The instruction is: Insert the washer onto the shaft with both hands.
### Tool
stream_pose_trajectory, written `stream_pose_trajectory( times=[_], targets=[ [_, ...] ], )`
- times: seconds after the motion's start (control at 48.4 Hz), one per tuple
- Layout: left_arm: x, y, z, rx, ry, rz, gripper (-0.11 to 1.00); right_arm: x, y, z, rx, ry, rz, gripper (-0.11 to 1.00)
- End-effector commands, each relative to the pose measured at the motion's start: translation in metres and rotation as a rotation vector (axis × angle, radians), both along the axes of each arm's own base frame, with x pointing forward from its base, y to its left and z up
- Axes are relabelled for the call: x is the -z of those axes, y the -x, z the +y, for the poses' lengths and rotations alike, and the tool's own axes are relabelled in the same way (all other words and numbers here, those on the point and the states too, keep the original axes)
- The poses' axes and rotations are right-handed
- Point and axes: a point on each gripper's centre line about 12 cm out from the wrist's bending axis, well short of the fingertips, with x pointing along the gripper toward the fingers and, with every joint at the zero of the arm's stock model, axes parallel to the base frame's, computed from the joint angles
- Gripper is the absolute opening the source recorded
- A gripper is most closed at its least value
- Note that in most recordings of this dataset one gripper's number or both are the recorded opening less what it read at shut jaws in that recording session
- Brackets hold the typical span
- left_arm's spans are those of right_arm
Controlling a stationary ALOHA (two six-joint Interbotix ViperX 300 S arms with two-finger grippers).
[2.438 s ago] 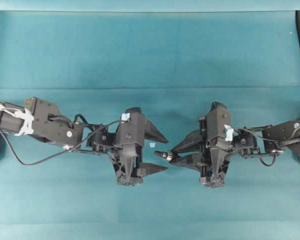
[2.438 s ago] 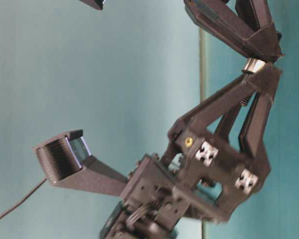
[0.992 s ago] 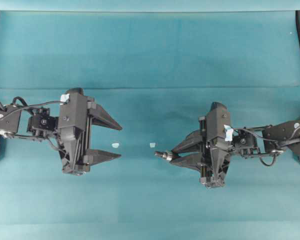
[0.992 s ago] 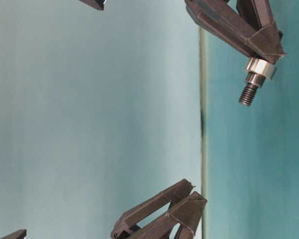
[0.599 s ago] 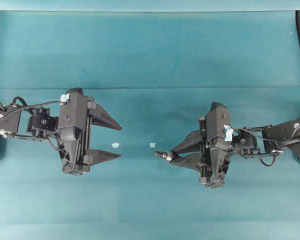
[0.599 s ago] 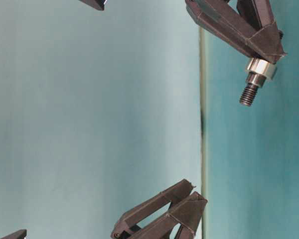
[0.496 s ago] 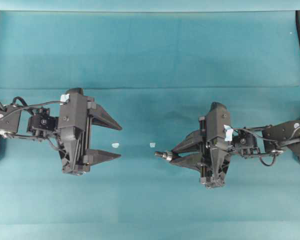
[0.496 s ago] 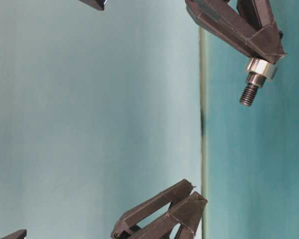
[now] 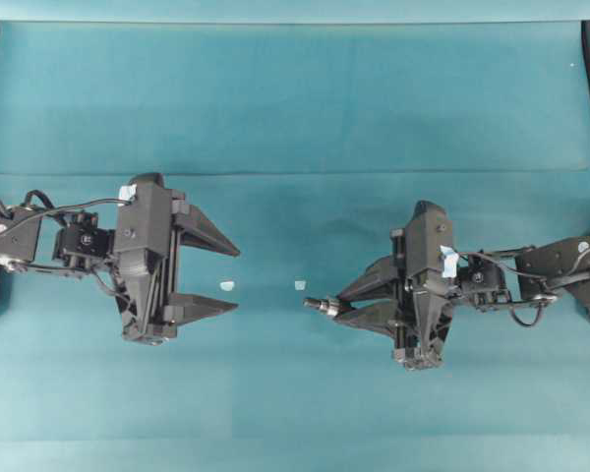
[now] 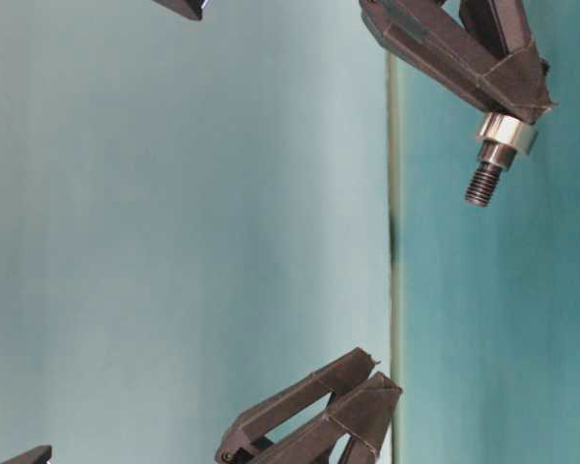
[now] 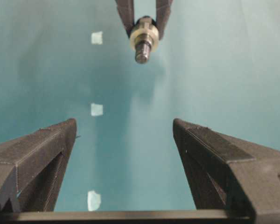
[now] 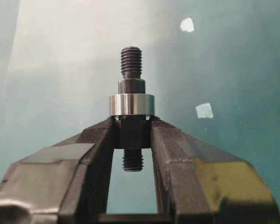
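where tape chips (image 9: 226, 285) lie (unmarked), no writing.

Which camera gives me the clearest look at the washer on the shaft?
The right wrist view: the washer fills the centre, ringing the shaft just above the right pincer. The left wrist view shows it small and end-on, the table-level view side-on near the edge, and the overhead view only as a speck.

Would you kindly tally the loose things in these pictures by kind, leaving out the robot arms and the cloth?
Shaft, held in the right gripper: 1
Washer, seated on the shaft: 1
Pale chips lying on the cloth, counted in the left wrist view: 3
Total: 5
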Motion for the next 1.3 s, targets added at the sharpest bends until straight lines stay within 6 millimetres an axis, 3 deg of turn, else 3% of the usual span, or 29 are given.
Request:
stream_pose_trajectory(
  times=[0.0,1.281],
  targets=[
    [-0.0069,-0.0023,-0.0007,0.002,0.002,-0.024,0.92,-0.0073,-0.0054,0.0001,0.002,-0.003,-0.029,0.00],
    [-0.0048,-0.0013,-0.0001,0.000,0.001,-0.018,0.92,-0.0055,-0.0046,0.0002,0.002,-0.004,-0.012,0.00]
  ],
)
